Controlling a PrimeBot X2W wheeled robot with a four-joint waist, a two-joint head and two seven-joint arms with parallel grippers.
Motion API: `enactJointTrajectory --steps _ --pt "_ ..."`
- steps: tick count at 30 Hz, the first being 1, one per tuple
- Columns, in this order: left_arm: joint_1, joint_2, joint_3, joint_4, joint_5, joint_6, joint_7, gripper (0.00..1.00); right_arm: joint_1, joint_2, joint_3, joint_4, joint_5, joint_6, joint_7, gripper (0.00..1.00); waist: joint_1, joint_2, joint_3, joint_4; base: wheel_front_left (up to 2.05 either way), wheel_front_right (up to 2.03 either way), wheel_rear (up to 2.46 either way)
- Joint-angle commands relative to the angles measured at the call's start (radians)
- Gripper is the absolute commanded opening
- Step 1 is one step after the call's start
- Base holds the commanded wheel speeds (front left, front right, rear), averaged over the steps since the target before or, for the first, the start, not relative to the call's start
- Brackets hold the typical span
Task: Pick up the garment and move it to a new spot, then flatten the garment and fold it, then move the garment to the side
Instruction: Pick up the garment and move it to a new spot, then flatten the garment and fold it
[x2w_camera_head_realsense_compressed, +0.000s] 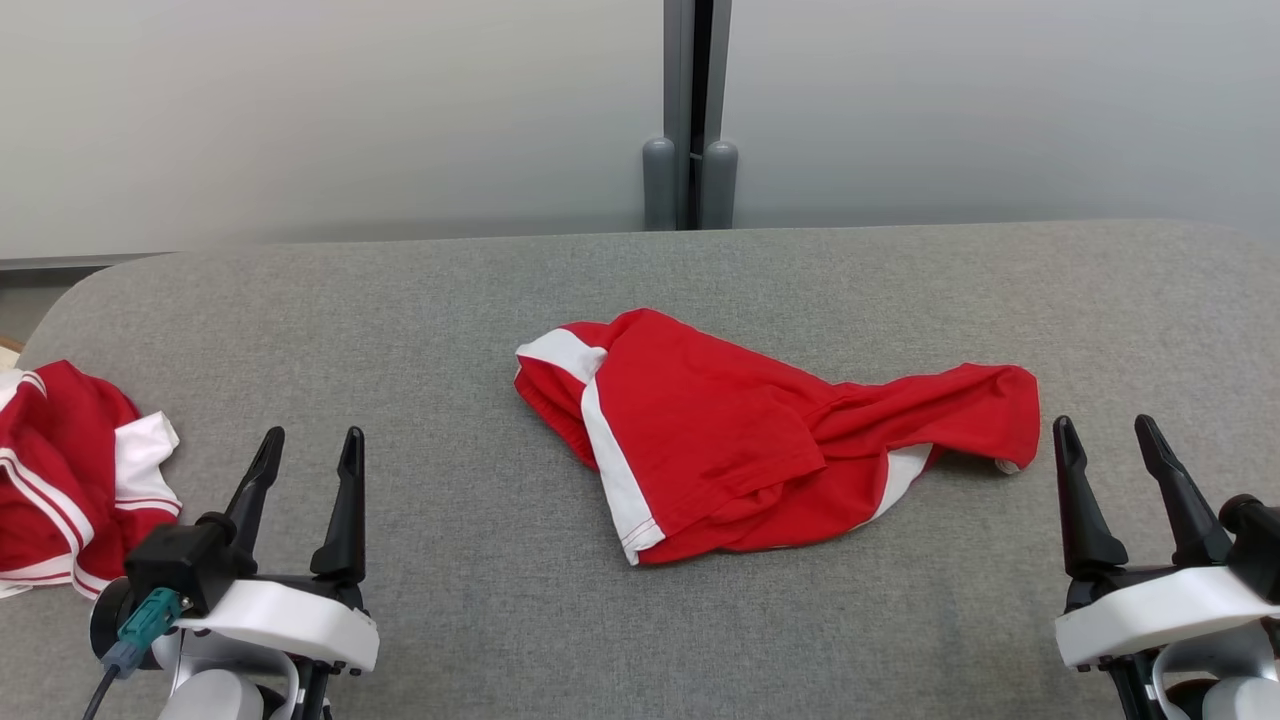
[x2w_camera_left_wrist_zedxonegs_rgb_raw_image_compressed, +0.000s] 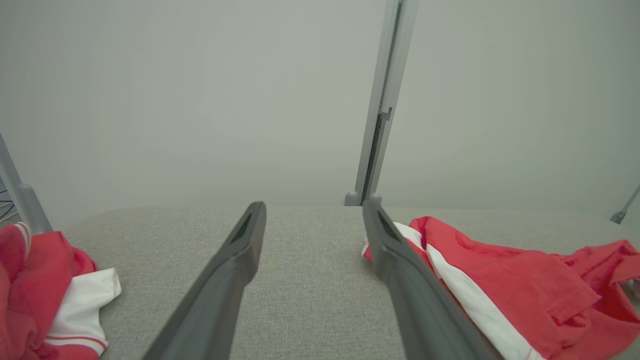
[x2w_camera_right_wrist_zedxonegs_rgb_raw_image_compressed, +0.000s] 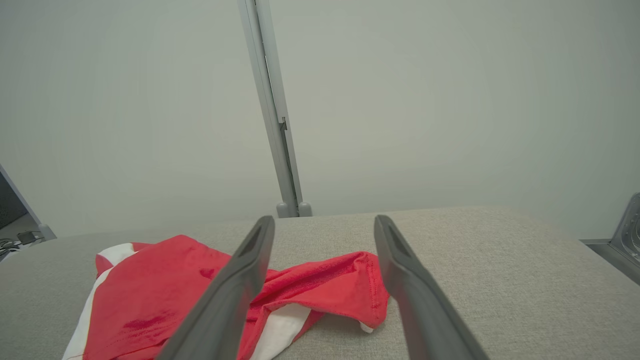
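Observation:
A crumpled red garment (x2w_camera_head_realsense_compressed: 740, 430) with white stripes lies in the middle of the grey padded table (x2w_camera_head_realsense_compressed: 640, 620). It shows at the right of the left wrist view (x2w_camera_left_wrist_zedxonegs_rgb_raw_image_compressed: 505, 285) and at the lower left of the right wrist view (x2w_camera_right_wrist_zedxonegs_rgb_raw_image_compressed: 165, 295). My left gripper (x2w_camera_head_realsense_compressed: 310, 450) stands open at the lower left, well apart from the garment, with nothing between its fingers (x2w_camera_left_wrist_zedxonegs_rgb_raw_image_compressed: 245, 250). At the lower right, my right gripper (x2w_camera_head_realsense_compressed: 1105, 435) is open too, just right of the garment's right end, not touching it. Its fingers (x2w_camera_right_wrist_zedxonegs_rgb_raw_image_compressed: 395, 255) only seem, in the right wrist view, to frame that cloth end.
A second red and white garment (x2w_camera_head_realsense_compressed: 70, 480) lies bunched at the table's left edge, beside my left gripper, seen also in the left wrist view (x2w_camera_left_wrist_zedxonegs_rgb_raw_image_compressed: 45, 295). A grey post (x2w_camera_head_realsense_compressed: 690, 120) and pale wall panels stand behind the table's far edge.

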Motion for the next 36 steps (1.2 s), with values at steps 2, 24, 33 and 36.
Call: enactJointTrajectory --steps 2,24,33,36 --pt "-0.004 0.005 -0.002 0.006 0.001 0.006 -0.001 1.00 0.010 0.000 -0.003 -0.007 -0.001 0.000 0.003 1.00 0.0000 0.0000 0.000 0.004 0.00 0.00 0.00" --pt "-0.141 -0.051 -0.059 -0.025 0.023 -0.007 0.001 1.00 -0.133 -0.064 0.393 0.134 -0.002 0.000 0.077 1.00 0.0000 0.0000 0.168 0.160 0.00 0.00 0.00" --pt "-0.207 -0.076 -0.058 -0.010 0.044 -0.024 -0.002 1.00 -0.274 -0.103 0.589 0.293 -0.049 0.000 0.079 1.00 0.0000 0.0000 0.240 0.200 0.00 0.00 0.00" --pt "-0.217 -0.084 -0.050 -0.019 0.053 -0.029 -0.003 1.00 -0.302 -0.104 0.608 0.332 -0.085 0.000 0.080 1.00 0.0000 0.0000 0.250 0.202 0.00 0.00 0.00"
